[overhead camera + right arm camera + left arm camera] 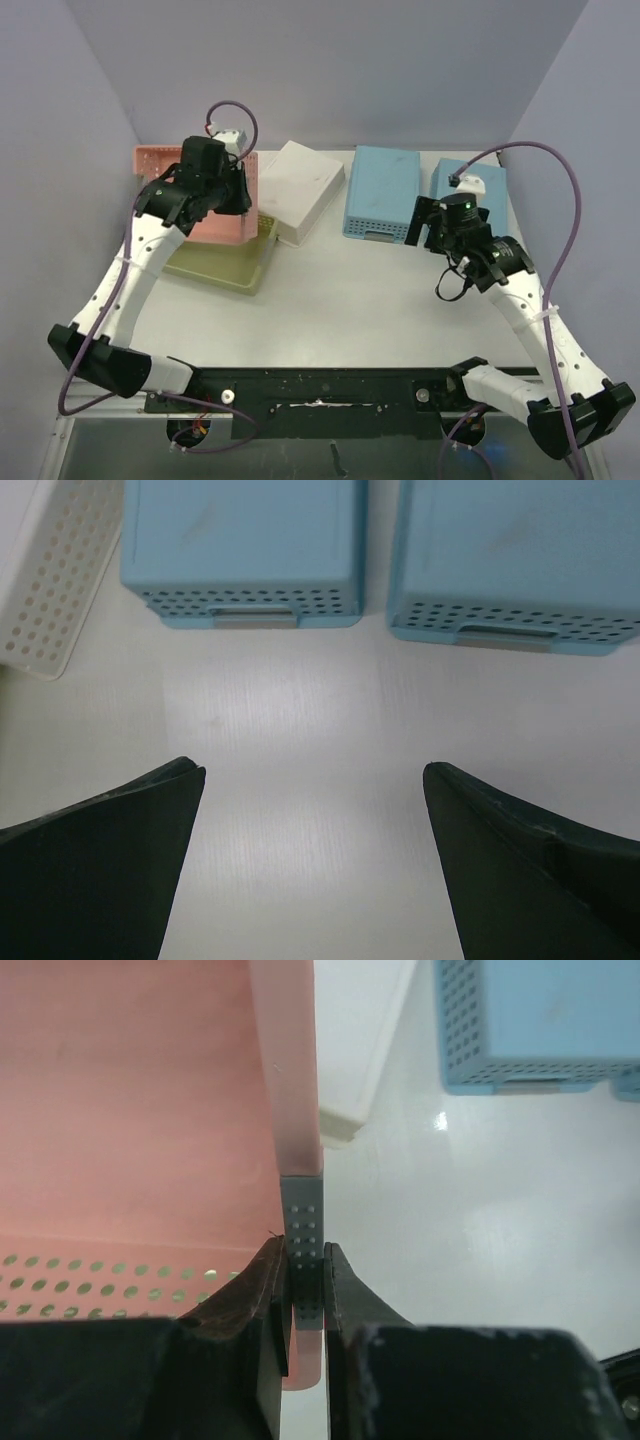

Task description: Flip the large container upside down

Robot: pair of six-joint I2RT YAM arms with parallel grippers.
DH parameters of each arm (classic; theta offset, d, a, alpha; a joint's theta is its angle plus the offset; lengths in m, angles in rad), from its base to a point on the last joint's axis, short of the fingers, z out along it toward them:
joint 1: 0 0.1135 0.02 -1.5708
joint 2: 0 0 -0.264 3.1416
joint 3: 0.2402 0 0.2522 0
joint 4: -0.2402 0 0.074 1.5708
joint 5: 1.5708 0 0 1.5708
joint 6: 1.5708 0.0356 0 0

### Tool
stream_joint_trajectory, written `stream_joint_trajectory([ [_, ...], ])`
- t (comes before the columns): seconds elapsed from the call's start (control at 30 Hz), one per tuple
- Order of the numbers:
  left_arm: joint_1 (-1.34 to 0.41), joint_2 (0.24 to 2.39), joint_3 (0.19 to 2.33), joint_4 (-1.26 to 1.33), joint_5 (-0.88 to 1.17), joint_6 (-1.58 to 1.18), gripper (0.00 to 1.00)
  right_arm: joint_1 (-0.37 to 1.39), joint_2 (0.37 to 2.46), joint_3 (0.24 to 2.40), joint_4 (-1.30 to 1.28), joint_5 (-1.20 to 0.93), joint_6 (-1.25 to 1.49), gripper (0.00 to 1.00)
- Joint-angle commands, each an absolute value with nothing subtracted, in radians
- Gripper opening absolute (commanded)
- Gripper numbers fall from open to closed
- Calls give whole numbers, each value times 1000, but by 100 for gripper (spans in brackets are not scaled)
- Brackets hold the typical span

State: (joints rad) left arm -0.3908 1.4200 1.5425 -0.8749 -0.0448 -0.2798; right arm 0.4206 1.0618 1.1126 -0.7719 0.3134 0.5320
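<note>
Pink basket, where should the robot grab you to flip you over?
On the pink basket, probably the thin side wall, coming over its rim with one jaw inside, one outside: it looks too wide to span. The left gripper is clamped there.

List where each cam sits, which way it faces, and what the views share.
Top external: above and behind the bases, looking down at the table; both arms show.
Left wrist: on the left arm, facing along the left tool, shut on the pink container wall.
Right wrist: looking past the open right tool at two blue containers.
Shared: all three show the white container and the blue one beside it.
</note>
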Motion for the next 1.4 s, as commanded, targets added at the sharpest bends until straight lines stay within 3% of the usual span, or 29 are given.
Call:
stream_joint_trajectory([
  [0.0, -401, 1345, 1724, -938, 92, -199, 0, 320, 1043, 1239, -827, 381, 442, 98],
  [0.23, -525, 1358, 1837, -865, 339, -308, 0, 158, 1058, 1390, -926, 409, 358, 98],
  [0.5, -696, 1347, 1647, -459, 703, -619, 0, -53, 1122, 1576, -989, 393, 288, 98],
  [0.57, -713, 1320, 1544, -265, 781, -769, 0, -64, 1130, 1594, -999, 395, 298, 98],
  [0.73, -715, 1311, 1225, 594, 965, -1294, 0, -118, 1125, 1581, -972, 342, 336, 97],
  [1.03, -723, 1485, 1085, 1140, 976, -1685, 0, -126, 1079, 1515, -969, 321, 381, 98],
  [1.37, -788, 1679, 1040, 1427, 963, -1822, 0, -126, 1062, 1506, -988, 306, 387, 98],
])
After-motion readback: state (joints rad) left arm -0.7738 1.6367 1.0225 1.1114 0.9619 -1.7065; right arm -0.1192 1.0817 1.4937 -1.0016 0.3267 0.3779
